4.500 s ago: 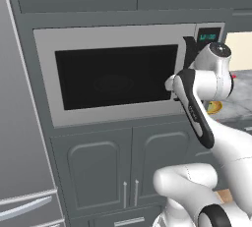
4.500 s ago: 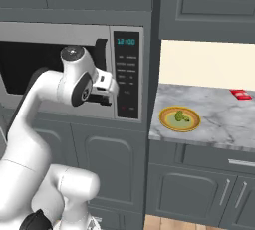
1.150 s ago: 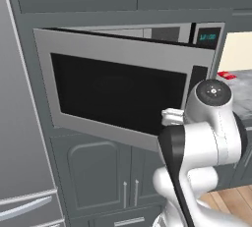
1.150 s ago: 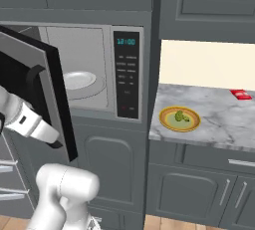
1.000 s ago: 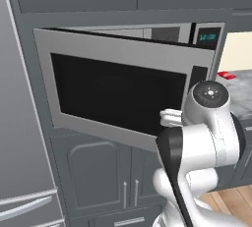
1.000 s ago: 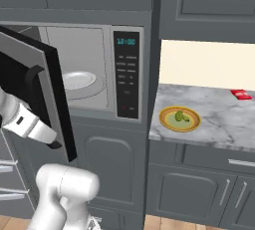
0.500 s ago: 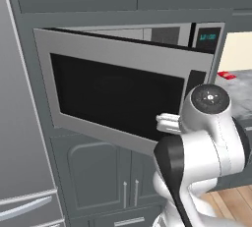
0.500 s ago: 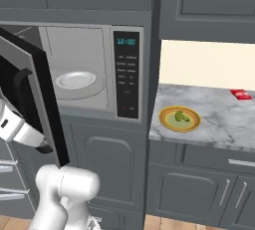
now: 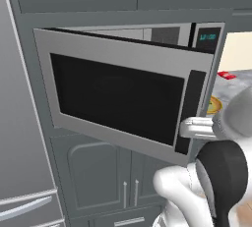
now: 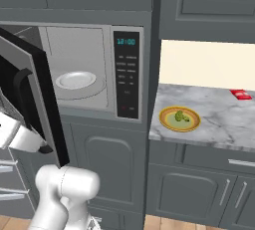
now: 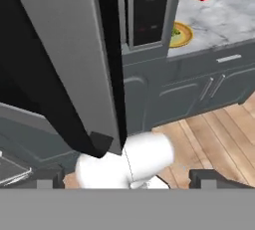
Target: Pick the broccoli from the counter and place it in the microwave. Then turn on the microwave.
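One broccoli point(image 10: 182, 117) on yellow dish point(image 10: 180, 119) | microwave point(image 10: 94, 69) door open

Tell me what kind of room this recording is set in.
A rendered home kitchen, most likely. A built-in microwave with its door swung open holds a white plate, a grey marbled counter runs over dark cabinet doors, and broccoli sits on a yellow dish there.

Marbled counter point(image 10: 219, 119) bearing yellow dish point(image 10: 180, 119), red packet point(image 10: 241, 94)
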